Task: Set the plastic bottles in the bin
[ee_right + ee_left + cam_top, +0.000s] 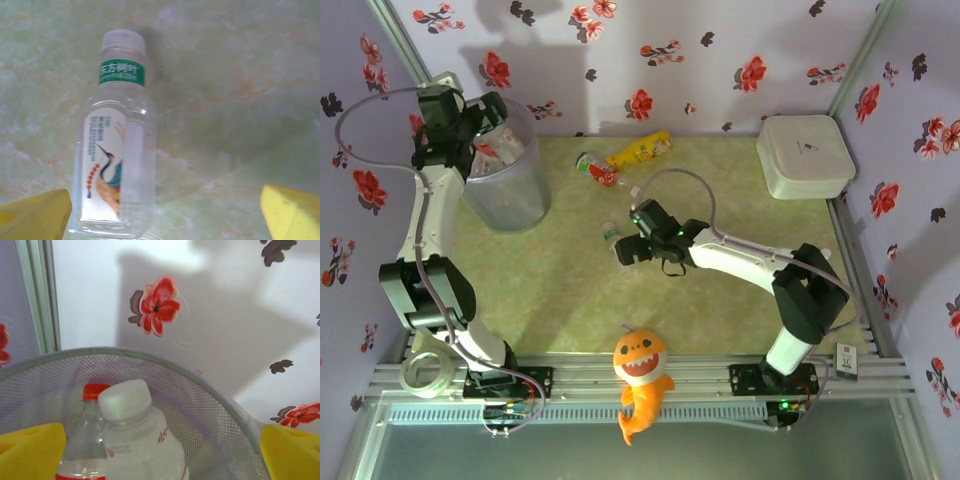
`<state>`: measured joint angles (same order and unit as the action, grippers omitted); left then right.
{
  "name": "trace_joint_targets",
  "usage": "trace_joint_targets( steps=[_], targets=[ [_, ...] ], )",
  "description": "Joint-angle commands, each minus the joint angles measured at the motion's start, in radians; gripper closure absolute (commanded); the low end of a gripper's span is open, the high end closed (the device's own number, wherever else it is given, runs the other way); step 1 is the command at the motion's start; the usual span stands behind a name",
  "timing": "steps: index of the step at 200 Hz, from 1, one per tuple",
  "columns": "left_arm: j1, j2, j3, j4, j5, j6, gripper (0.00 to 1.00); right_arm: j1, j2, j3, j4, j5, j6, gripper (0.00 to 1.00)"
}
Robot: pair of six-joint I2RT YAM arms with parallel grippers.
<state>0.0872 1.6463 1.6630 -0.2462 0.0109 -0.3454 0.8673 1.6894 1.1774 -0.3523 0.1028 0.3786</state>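
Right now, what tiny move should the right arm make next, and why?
Probably shift the right gripper sideways to centre over the green-banded bottle. Its jaws stand open, and the bottle lies on the table off-centre between them.

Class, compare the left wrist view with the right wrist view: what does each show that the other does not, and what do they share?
Left wrist, not right wrist: the mesh-walled bin, a red-capped bottle and a white-capped bottle inside it, the flowered wall. Right wrist, not left wrist: a green-banded bottle lying on the green table. Both: yellow gripper pads at the lower corners, wide apart, gripping nothing.
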Motion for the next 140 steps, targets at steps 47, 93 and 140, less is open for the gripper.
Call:
trace_joint_targets(
  steps=[47,93,140],
  targets=[
    [0.009,-0.033,0.014,-0.033,-0.022,0.031,0.00,0.075,0.152,0.115,-0.091,0.048,0.090,0.04],
    [0.028,-0.006,-0.030,0.054,0.095,-0.070,0.00,0.076,0.179,0.112,-0.101,0.079,0.098,0.04],
    [0.037,0.040,-0.091,0.154,0.123,-0.128,0.00,0.072,0.218,0.108,-0.068,0.089,0.113,0.10]
  ],
)
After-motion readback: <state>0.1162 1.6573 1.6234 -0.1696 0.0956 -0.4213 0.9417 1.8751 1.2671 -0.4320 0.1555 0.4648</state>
